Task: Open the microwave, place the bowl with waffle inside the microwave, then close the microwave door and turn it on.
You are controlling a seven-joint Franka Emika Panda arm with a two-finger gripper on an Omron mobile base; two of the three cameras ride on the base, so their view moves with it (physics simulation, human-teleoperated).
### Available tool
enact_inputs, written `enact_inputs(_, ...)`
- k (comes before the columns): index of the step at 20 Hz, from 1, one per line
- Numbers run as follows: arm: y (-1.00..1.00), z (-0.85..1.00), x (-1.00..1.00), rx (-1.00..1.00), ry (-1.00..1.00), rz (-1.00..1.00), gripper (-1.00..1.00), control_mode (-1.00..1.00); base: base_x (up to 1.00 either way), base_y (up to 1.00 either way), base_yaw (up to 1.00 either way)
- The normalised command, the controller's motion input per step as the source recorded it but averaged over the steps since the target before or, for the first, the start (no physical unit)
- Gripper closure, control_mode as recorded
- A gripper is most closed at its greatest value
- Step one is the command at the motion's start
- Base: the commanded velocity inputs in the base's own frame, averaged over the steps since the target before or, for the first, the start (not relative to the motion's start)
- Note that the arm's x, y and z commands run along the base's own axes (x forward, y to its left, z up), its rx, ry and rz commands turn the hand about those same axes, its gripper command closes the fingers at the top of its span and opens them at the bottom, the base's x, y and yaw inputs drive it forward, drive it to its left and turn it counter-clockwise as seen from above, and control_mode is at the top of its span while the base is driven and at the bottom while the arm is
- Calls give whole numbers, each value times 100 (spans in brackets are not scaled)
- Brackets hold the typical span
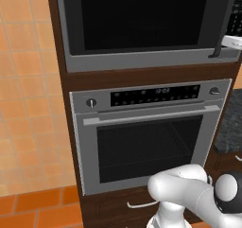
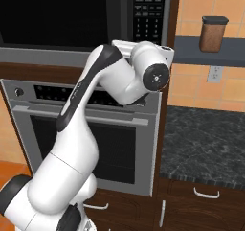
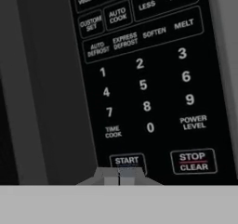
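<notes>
While the arm (image 2: 95, 110) reached up, the microwave (image 1: 142, 28) sat built in above the oven (image 1: 151, 137), its black glass microwave door (image 1: 142, 16) shut, bar handle (image 1: 226, 23) upright; the gripper (image 3: 119, 176), fingers pressed together, met START (image 3: 127, 161) on the button panel (image 3: 148, 79)

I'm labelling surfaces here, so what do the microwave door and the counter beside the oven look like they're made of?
The microwave door looks like glossy black glass in a brushed grey steel frame. The counter looks like dark polished stone, judging by its grey speckling, perhaps granite.
</notes>
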Motion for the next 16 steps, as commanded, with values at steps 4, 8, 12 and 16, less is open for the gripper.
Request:
enact_inputs(4,0,0,29,0,0,4,100,-100,0,0,0)
enact_inputs(8,0,-1,40,0,0,4,100,-100,0,0,0)
enact_inputs(12,0,-3,39,0,0,4,100,-100,0,0,0)
enact_inputs(16,2,0,-44,0,-4,0,100,-100,0,0,0)
